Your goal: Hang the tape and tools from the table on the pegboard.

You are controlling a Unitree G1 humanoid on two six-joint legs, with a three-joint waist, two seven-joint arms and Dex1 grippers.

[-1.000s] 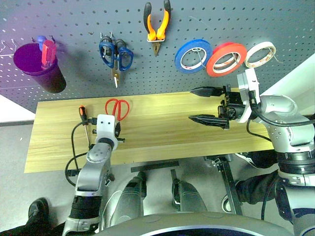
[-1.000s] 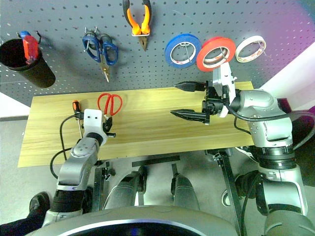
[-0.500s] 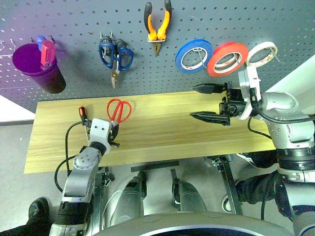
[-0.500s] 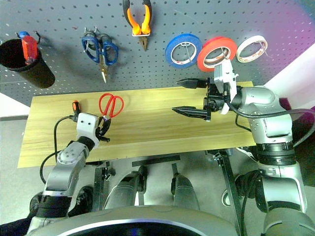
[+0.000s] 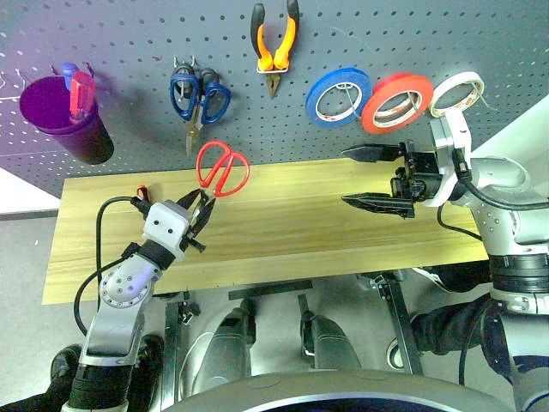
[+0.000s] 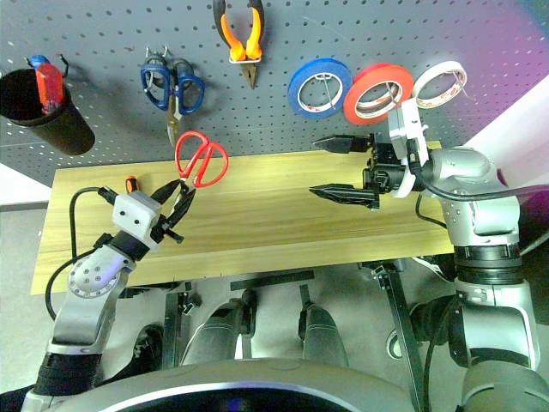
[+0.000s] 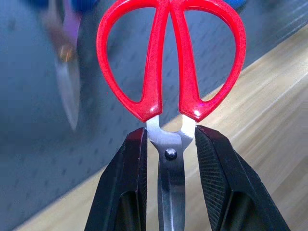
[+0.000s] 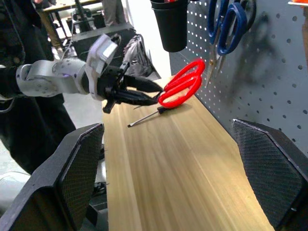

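My left gripper is shut on the metal necks of the red-handled scissors, just below the handles. They hang above the table with their handles up toward the pegboard. The screwdriver lies on the table by my left arm, its orange-and-black handle showing. On the pegboard hang the orange-handled pliers and the red-orange tape. My right gripper stands open over the table's right part, pointing left, with nothing in it.
Blue-handled scissors, a blue roll and a cream-white roll hang on the pegboard. A dark cup hangs at its far left. A person in dark clothes stands beyond the table's left end.
My left gripper has lifted the red scissors off the table and tipped them up toward the pegboard. The right gripper has stayed where it was.
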